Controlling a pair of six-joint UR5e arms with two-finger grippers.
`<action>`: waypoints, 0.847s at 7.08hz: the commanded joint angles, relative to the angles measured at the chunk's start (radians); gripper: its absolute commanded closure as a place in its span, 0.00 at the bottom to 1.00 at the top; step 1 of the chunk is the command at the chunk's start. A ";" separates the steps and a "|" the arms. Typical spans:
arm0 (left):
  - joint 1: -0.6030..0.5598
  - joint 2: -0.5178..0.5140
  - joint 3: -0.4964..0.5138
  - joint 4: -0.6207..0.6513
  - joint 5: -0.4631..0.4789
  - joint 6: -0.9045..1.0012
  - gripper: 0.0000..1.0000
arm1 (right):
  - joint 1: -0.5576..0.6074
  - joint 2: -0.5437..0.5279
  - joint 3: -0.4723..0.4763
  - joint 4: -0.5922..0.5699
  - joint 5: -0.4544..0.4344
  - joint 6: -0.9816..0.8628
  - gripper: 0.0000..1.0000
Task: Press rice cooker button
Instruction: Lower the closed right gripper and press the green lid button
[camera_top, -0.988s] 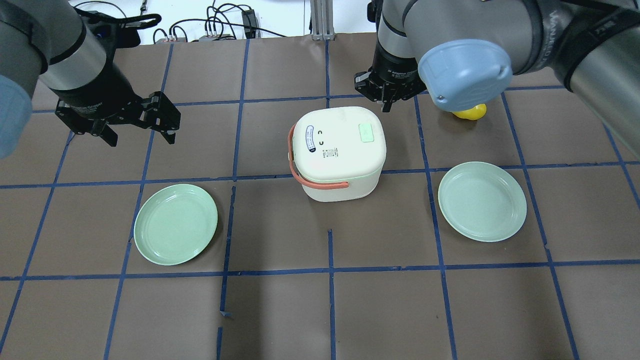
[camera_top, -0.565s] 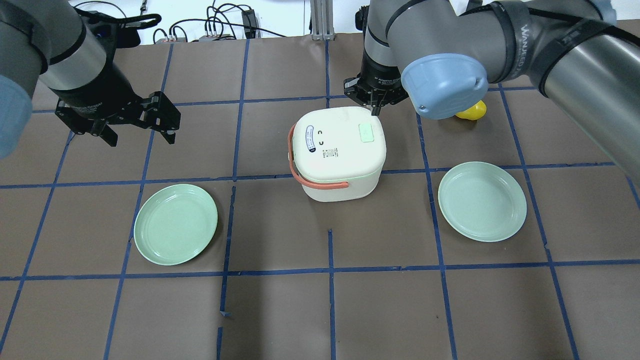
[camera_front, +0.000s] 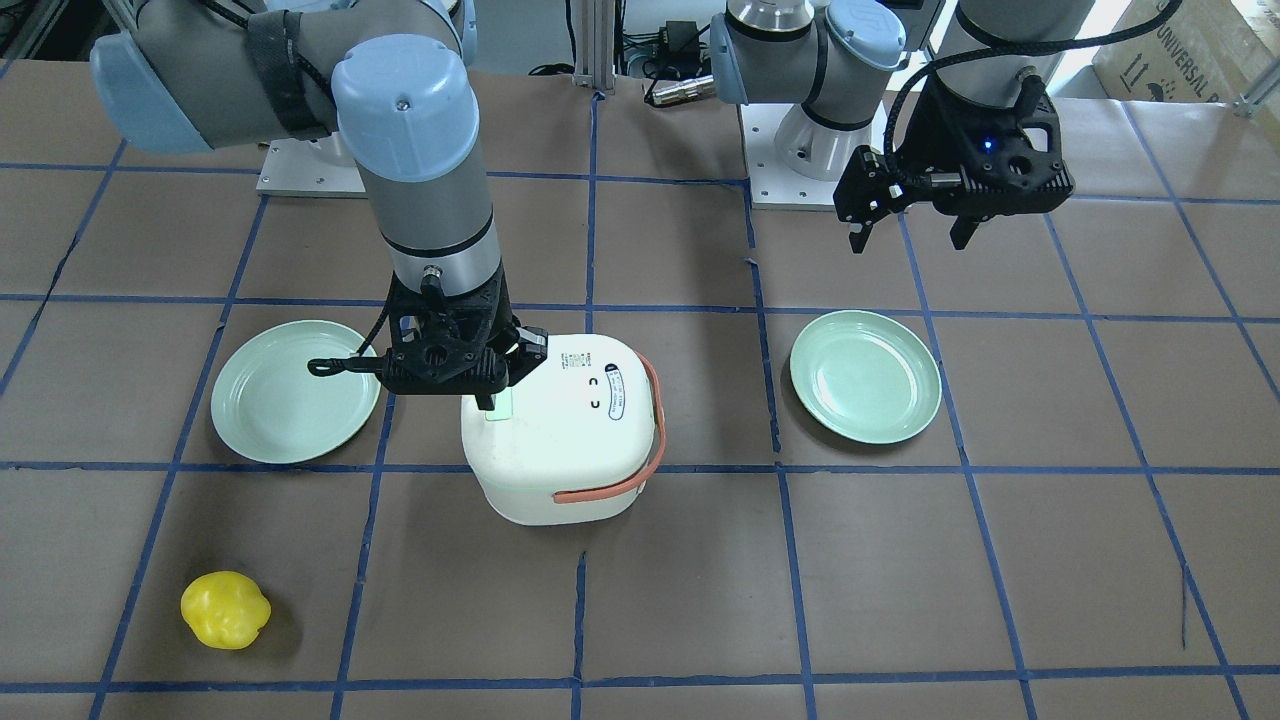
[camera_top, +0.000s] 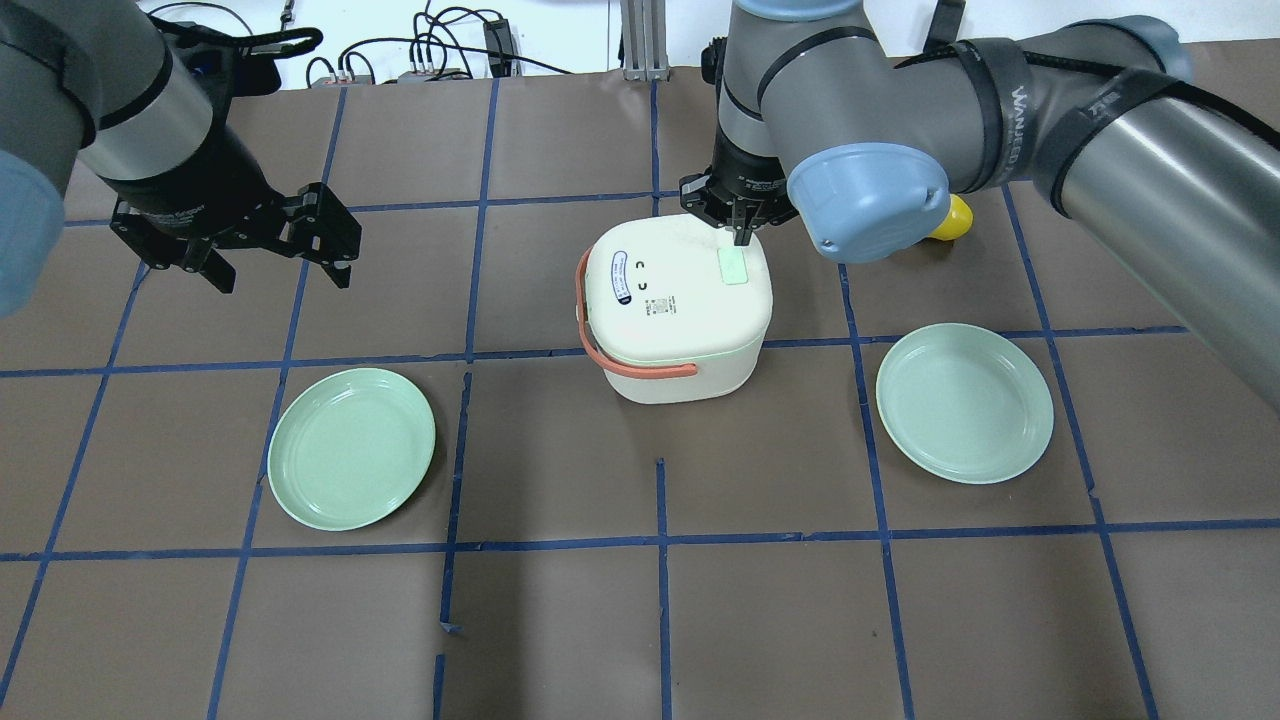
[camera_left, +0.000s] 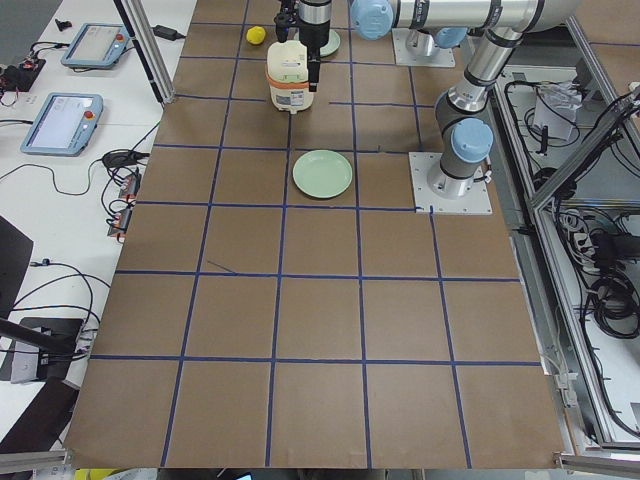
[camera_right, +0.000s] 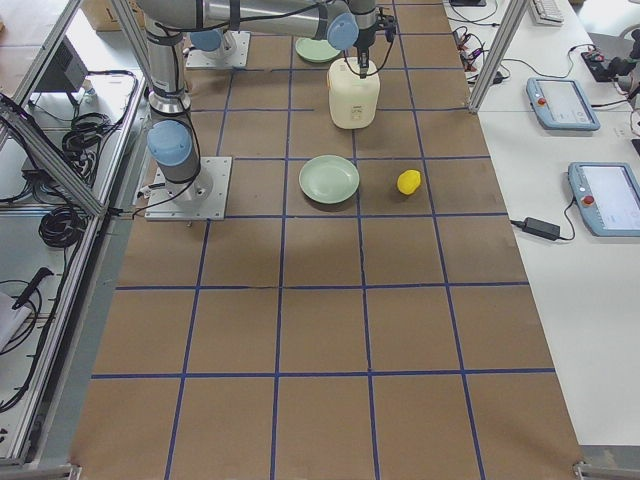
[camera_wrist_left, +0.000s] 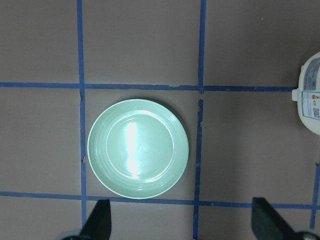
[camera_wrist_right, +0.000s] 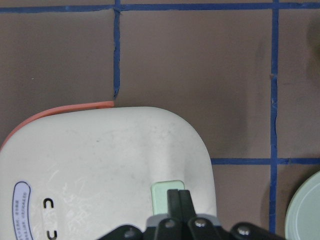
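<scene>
Open counter (camera_top: 660, 620) separates the rice cooker (camera_top: 675, 305) from the left plate (camera_top: 351, 447), the right plate (camera_top: 964, 402) and the yellow object (camera_front: 225, 609), while the closed right pincer (camera_top: 740, 238) stands over the right side of its top.

Centre: green plate (camera_wrist_left: 138, 148) flat on brown worktop (camera_wrist_left: 140, 45), glare streak on face, rim reaching lower blue tape (camera_wrist_left: 202, 45) line. Right side: white labelled corner of rice cooker (camera_wrist_left: 311, 95), well apart from plate. Bottom: left claw (camera_wrist_left: 182, 223) fingers (camera_wrist_left: 100, 221) spread wide, nothing between.
</scene>
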 joint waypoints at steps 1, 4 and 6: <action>0.000 0.000 0.000 0.000 0.000 0.000 0.00 | 0.018 0.002 0.003 -0.002 -0.001 0.017 0.92; 0.000 0.000 0.000 0.000 0.000 0.000 0.00 | 0.000 0.010 0.066 -0.073 -0.001 0.002 0.92; 0.000 0.000 0.000 -0.002 0.000 0.000 0.00 | -0.006 0.000 0.077 -0.083 -0.001 -0.001 0.92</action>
